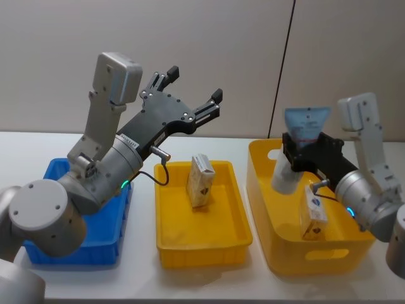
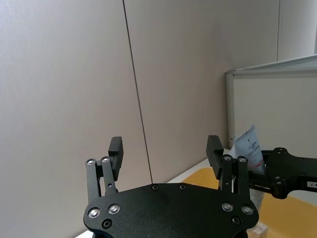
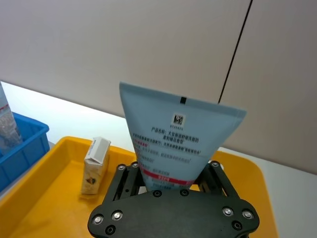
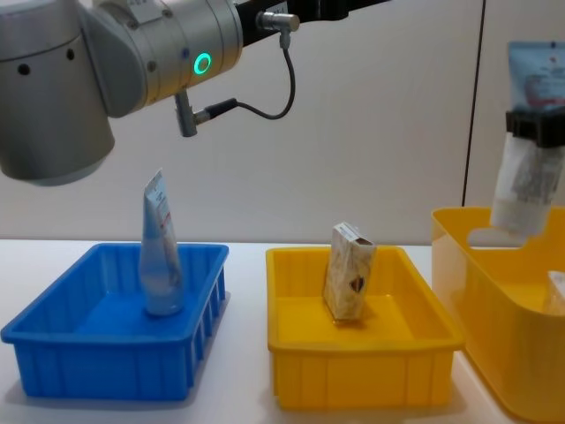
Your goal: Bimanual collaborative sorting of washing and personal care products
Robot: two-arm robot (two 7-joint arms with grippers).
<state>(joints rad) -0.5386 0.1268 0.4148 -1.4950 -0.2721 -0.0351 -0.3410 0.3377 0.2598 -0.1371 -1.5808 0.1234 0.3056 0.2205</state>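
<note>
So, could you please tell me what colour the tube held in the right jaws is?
Pale blue tube with small print, clearest in the right wrist view.

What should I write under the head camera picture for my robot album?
Right hand lifts a squeeze tube over the big yellow bin; open left hand waits high above the tray holding a carton.

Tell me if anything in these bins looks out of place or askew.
Mostly tidy. The carton in the middle yellow tray leans rather than lying flat. A tube stands upright in the blue bin. The right gripper holds another tube above the tall yellow bin, where a second carton stands. The left gripper is open, empty.
</note>
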